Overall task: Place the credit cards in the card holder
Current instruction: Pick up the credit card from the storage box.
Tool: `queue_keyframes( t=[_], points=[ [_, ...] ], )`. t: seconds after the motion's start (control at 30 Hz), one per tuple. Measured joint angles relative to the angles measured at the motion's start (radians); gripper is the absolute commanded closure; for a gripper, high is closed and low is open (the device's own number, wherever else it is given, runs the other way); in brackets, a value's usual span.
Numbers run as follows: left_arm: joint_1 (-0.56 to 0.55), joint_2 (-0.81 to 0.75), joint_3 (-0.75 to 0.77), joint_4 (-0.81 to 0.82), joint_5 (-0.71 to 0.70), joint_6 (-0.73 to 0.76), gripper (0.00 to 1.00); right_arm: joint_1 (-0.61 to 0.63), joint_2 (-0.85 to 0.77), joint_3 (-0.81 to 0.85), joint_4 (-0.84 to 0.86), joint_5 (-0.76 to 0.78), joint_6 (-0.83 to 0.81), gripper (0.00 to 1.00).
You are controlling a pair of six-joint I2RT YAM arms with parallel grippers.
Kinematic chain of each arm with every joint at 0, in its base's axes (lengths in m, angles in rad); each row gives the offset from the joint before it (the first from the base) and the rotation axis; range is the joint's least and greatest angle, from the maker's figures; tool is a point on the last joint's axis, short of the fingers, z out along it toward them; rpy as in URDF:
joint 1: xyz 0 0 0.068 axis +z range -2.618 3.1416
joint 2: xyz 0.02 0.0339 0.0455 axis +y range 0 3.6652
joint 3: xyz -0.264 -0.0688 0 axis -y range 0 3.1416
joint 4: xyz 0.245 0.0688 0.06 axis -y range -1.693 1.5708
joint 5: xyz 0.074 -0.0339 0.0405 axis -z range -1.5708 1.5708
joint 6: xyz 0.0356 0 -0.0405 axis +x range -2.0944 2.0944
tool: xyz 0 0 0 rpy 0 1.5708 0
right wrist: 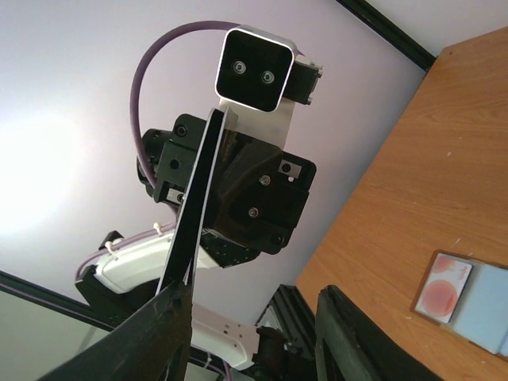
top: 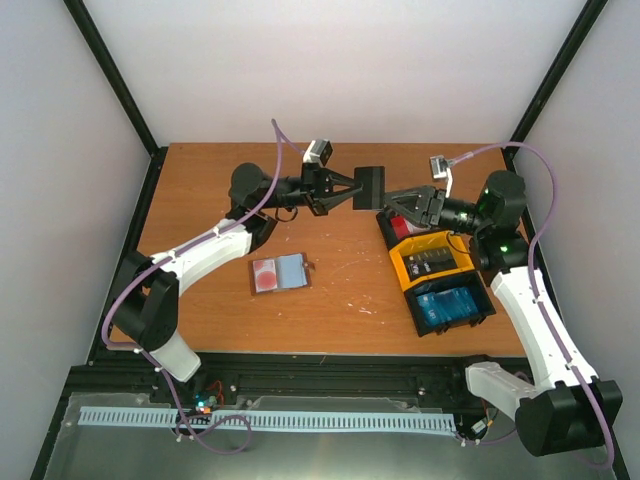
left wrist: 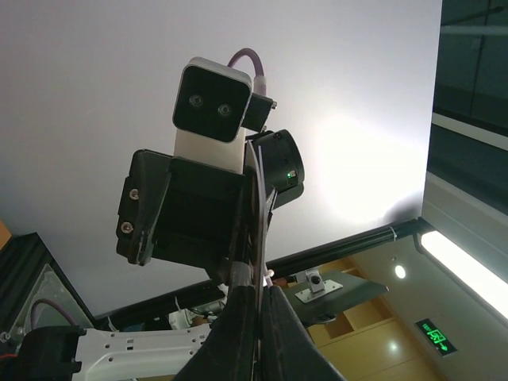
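Note:
My left gripper is shut on a dark credit card and holds it in the air above the back middle of the table. In the left wrist view the card shows edge-on between the shut fingers. My right gripper is open just right of the card. In the right wrist view the card runs down to the tip of the left finger, and the jaws stand wide apart. The brown card holder lies open on the table with a red and white card on its left half. It also shows in the right wrist view.
A yellow tray with a dark card and a black tray with blue cards sit at the right, under the right arm. Something red lies behind the yellow tray. Walls enclose the table on three sides.

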Motion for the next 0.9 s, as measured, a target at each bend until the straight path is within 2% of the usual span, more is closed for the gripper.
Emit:
queue_keyframes(
  t=[0.17, 0.47, 0.8, 0.9],
  points=[
    [0.006, 0.0, 0.0, -0.03, 0.0, 0.029, 1.0, 0.006, 0.027, 0.07, -0.126, 0.016, -0.082, 0.58],
    [0.02, -0.016, 0.054, -0.248, 0.004, 0.225, 0.99, 0.01, 0.108, 0.195, -0.343, 0.042, -0.198, 0.63],
    [0.018, -0.019, 0.062, -0.347, 0.022, 0.309, 0.99, 0.042, 0.173, 0.232, -0.39, 0.018, -0.196, 0.68],
    [0.018, -0.019, 0.062, -0.363, 0.02, 0.323, 0.99, 0.044, 0.183, 0.234, -0.38, 0.008, -0.172, 0.75]
  ],
)
